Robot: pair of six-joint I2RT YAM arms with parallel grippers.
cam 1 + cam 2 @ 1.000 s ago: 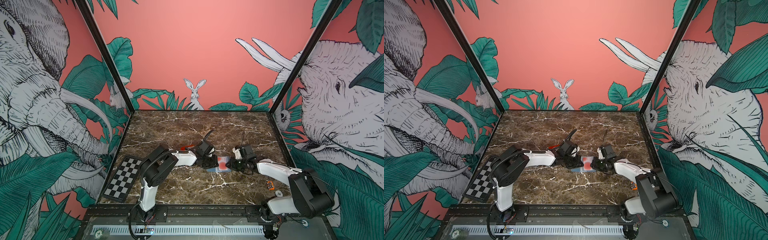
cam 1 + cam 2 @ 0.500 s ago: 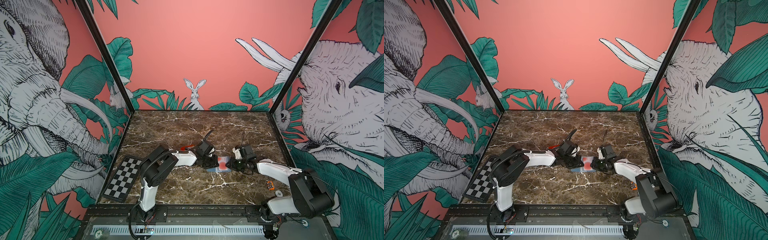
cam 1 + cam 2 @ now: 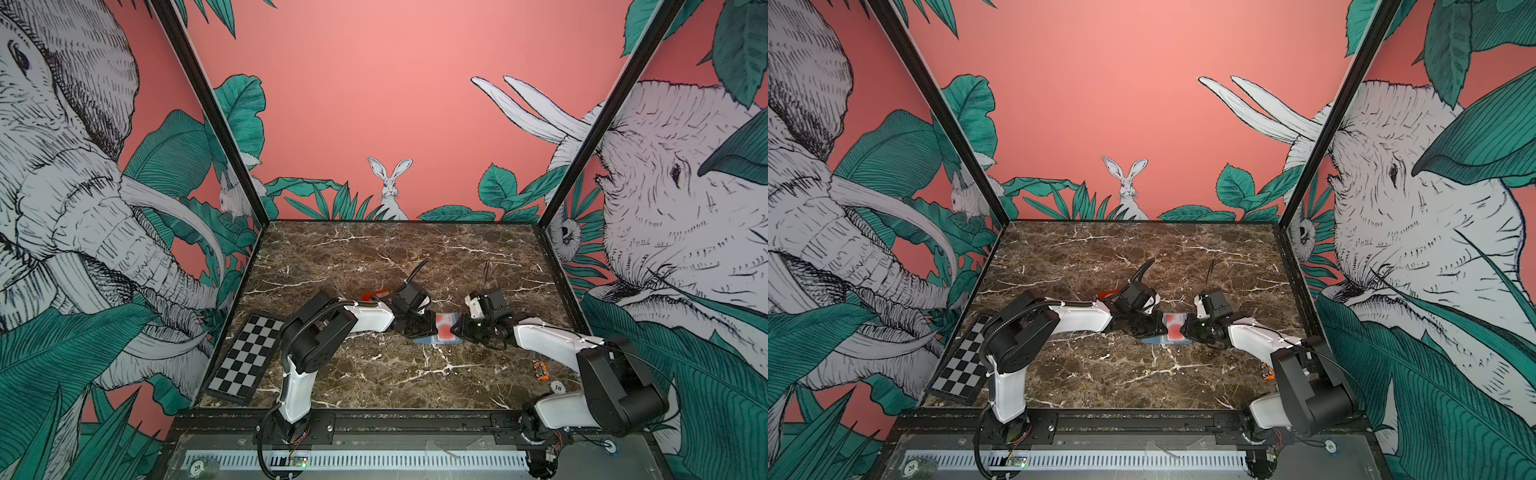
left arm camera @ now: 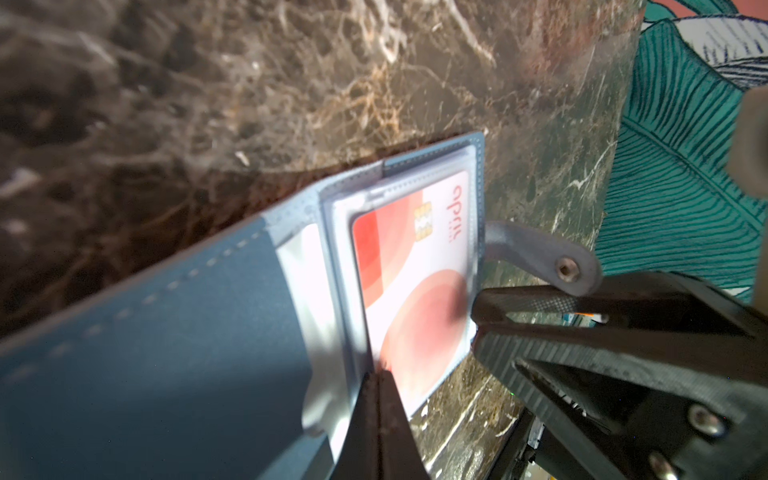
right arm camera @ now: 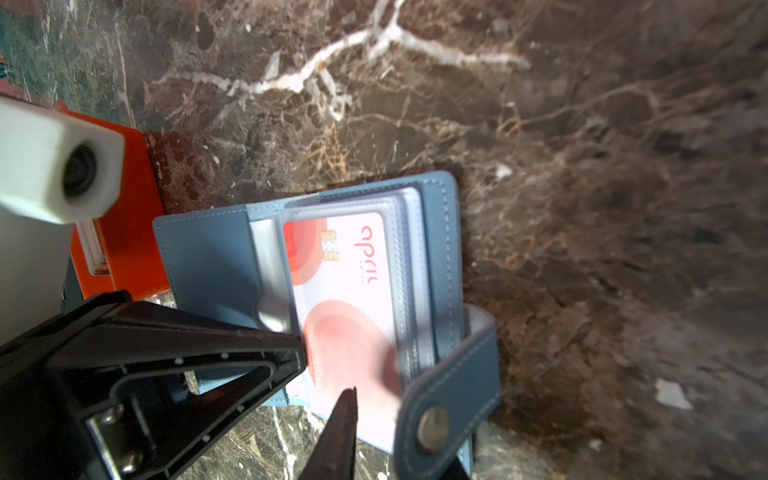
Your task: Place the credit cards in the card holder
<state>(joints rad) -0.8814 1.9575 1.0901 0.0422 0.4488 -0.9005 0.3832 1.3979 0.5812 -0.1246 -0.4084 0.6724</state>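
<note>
**Card partly seated in the open holder**

Holder [image 3: 428, 340] lay open near the middle of the table [image 3: 374, 257], between the two grippers in both top views. One card [image 4: 415, 291], white with a red circle and a gold chip, sat in a clear sleeve [image 4: 340, 232] on the holder's inner face. One short end projected past the holder's edge. Left gripper [image 4: 376, 382] was closed, its fingers pressed together with the tips at the sleeve's edge beside the card. Whether plastic was pinched between them could not be told. Right gripper [image 4: 475, 327] met the card from the opposite side, its fingers only narrowly apart with the card's edge at the gap. Whether they gripped the card could not be told. Snap tab [image 4: 540, 257] curled away from the holder's outer edge, just beside the right fingers. An orange tray [image 5: 133, 199] stood just beside the holder on the left arm's side and held further cards [image 5: 97, 253]. A checkerboard [image 3: 245, 357] lay along the table's left edge, well apart from the holder.
</note>
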